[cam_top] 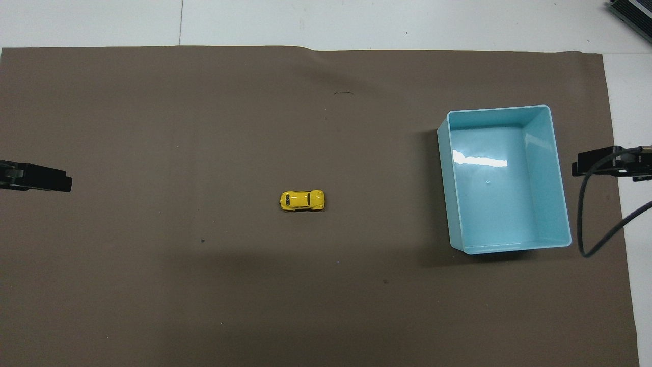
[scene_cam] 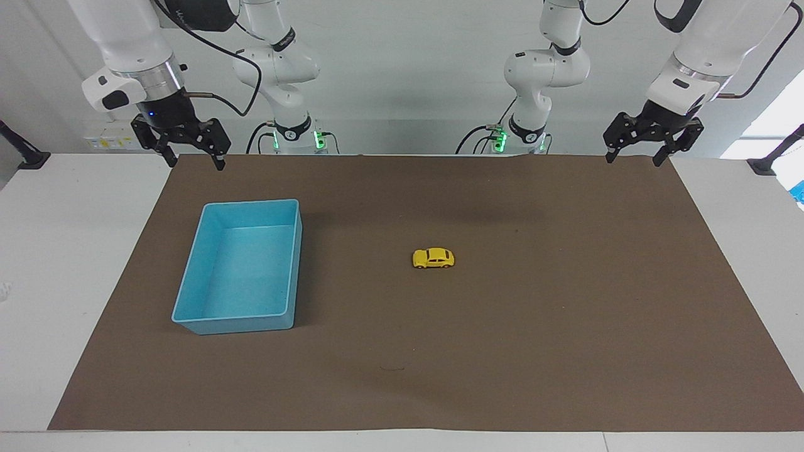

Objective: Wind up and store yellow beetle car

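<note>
Waiting: both arms, raised at opposite ends of the brown mat (scene_cam: 565, 351), nothing grasped.
Landmark: blue bin (scene_cam: 188, 295), empty, sitting on the mat toward the right arm's end of the tabletop (scene_cam: 38, 263).
Car position: yellow beetle car (scene_cam: 433, 258) on its wheels near the mat's middle, well apart from the bin, toward the left arm's end from it, roughly level with the bin's middle in depth.
Car long axis: running end to end along the tabletop, pointing at the bin rather than at the robots.
Right claw (scene_cam: 191, 160): released, fingers spread, hovering by the mat's right end just beside the bin.
Left claw (scene_cam: 634, 157): released, fingers spread, hovering over the middle of the mat's end away from the bin.
Nearer arm: hard to call; car roughly midway between the two claws, perhaps slightly closer to the left one.
Direction from claws: car roughly level with both in depth, toward the mat's centre and inward from each.
Grip judgement: fingers likely best closed across the narrow body sides, so set crosswise to the long axis.
Progress: not yet started; car untouched, bin unfilled.
</note>
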You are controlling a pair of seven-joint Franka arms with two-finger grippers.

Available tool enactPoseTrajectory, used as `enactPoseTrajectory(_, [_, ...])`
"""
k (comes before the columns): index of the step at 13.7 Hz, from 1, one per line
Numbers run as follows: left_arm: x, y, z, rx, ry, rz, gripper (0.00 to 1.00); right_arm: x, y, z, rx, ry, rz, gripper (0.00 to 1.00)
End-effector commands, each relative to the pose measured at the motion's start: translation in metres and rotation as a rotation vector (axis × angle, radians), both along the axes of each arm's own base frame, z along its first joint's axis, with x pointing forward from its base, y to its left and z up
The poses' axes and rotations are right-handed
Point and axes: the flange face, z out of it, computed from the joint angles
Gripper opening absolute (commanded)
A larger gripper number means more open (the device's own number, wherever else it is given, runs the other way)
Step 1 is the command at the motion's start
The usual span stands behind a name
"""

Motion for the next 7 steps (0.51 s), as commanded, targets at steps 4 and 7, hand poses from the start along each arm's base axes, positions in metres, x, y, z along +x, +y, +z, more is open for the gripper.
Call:
enactPoseTrajectory(4, [-0.0036, 0.0041, 0.0054, -0.014, -0.014, -0.009, 1.00, -0.0020, -0.0038, -0.0012, 0.003, 0.010, 0.010, 1.00])
enactPoseTrajectory(7, [-0.0043, 0.0009, 0.0021, -0.014, -0.003, -0.003, 1.00, -0.0020, -0.0038, -0.0012, 0.003, 0.010, 0.010, 1.00])
